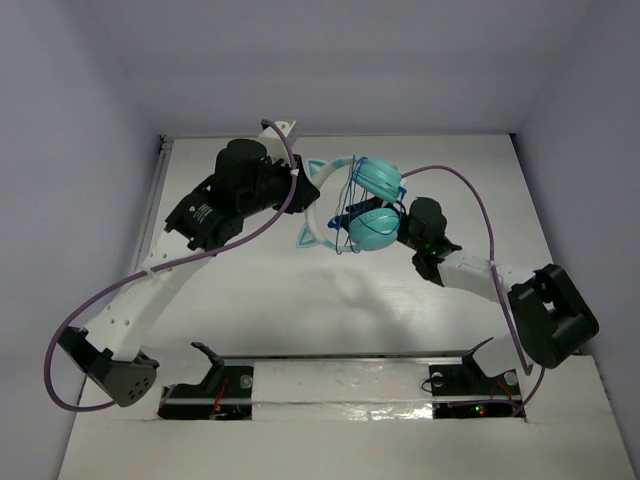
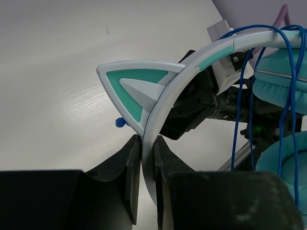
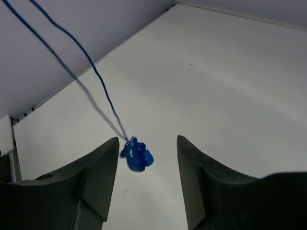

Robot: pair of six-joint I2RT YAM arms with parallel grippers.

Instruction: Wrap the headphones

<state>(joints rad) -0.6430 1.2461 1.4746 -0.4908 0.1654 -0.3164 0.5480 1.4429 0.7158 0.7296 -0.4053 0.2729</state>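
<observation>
The teal headphones are held up off the table in the middle. Their two cups point(image 1: 375, 205) sit one above the other, and the pale headband point(image 1: 318, 205) has cat ears. My left gripper point(image 1: 300, 187) is shut on the headband point(image 2: 192, 62), which is clamped between the fingers point(image 2: 130, 163) just below one ear point(image 2: 139, 86). The thin blue cord point(image 2: 287, 96) loops round the cups point(image 2: 283, 163). My right gripper point(image 3: 146, 153) is open, partly hidden beside the lower cup point(image 1: 348, 218). The cord's blue plug end point(image 3: 136, 154) hangs between its fingers, near the left one and untouched.
Thick purple arm cables point(image 1: 480, 200) arc over the right and left point(image 1: 110, 290) of the white table point(image 1: 300, 300). White walls point(image 1: 80, 150) enclose the table. Two black mounts point(image 1: 215, 375) stand at the near edge.
</observation>
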